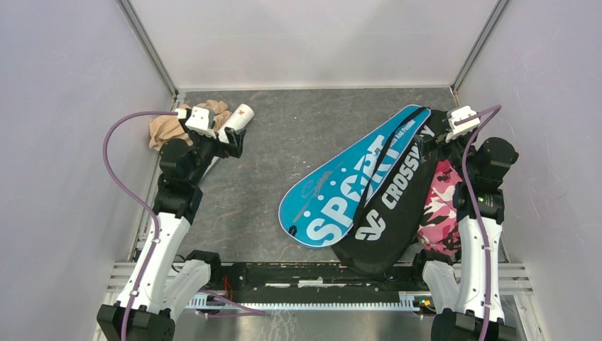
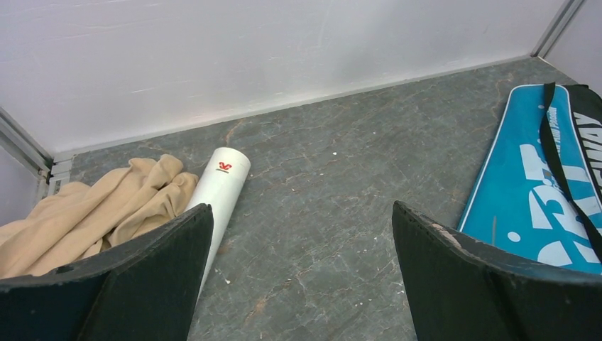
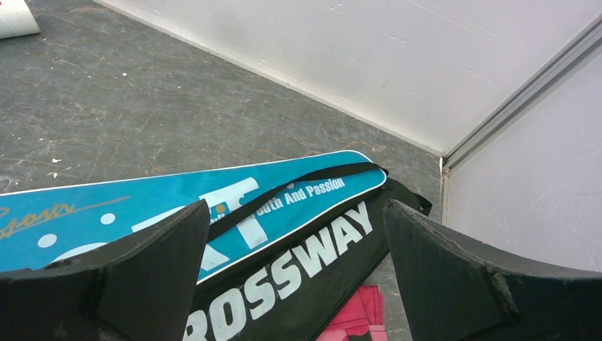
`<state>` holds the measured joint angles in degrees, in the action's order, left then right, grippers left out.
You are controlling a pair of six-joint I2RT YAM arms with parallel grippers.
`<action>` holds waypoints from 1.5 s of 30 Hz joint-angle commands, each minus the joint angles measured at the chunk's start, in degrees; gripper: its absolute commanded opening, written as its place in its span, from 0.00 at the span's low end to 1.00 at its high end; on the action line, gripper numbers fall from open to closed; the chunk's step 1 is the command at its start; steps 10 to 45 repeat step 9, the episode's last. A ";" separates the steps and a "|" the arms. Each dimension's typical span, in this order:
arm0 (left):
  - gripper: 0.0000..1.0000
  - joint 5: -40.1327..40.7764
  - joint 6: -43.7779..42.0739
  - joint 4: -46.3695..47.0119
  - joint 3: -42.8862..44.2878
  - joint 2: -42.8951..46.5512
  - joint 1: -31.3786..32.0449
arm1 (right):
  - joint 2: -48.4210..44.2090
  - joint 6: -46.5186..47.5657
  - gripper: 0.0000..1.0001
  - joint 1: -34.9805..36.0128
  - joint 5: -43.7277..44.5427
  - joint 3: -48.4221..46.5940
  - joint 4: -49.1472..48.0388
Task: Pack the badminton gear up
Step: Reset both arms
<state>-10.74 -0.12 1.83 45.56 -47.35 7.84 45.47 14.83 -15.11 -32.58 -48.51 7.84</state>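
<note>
Grey, stone-veined desk (image 1: 284, 135) stretches open to the left of the long blue racket-shaped fabric cover lettered "SPORT" (image 1: 341, 188), which lies slantwise with its narrow end toward the white back wall (image 1: 305, 42) and its broad end toward the arm bases. Partly beneath its right edge lies a black racket-shaped fabric cover lettered "CROSSWAY" (image 1: 397, 206). A black strap (image 1: 380, 160) runs along the blue cover.

Well left of the blue cover, by the desk's far-left corner, a long white tube (image 1: 240, 115) lies touching a crumpled tan cloth bundle (image 1: 165, 128). The left gripper (image 1: 231, 141) hangs over the tube, released and holding nothing. The right gripper (image 1: 434, 141), likewise spread wide and unladen, hangs at the blue cover's narrow end.

Only the overhead view shows the full pink camouflage-patterned fabric piece (image 1: 440, 206) beyond the black cover, on the side away from the blue one; the right wrist view catches just one pink corner. The left wrist view clearly shows a small red mark on the tube's end, and the right wrist view picks out fine white lettering on the blue cover ending "And Passion".
</note>
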 commanded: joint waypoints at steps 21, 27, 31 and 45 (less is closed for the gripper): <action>1.00 -1.12 -1.81 0.72 0.02 0.48 -0.45 | -0.02 0.31 0.98 -0.20 -1.06 0.26 -1.37; 1.00 -1.12 -1.81 0.72 0.02 0.48 -0.45 | -0.02 0.31 0.98 -0.20 -1.06 0.26 -1.37; 1.00 -1.12 -1.81 0.72 0.02 0.48 -0.45 | -0.02 0.31 0.98 -0.20 -1.06 0.26 -1.37; 1.00 -1.12 -1.81 0.72 0.02 0.48 -0.45 | -0.02 0.31 0.98 -0.20 -1.06 0.26 -1.37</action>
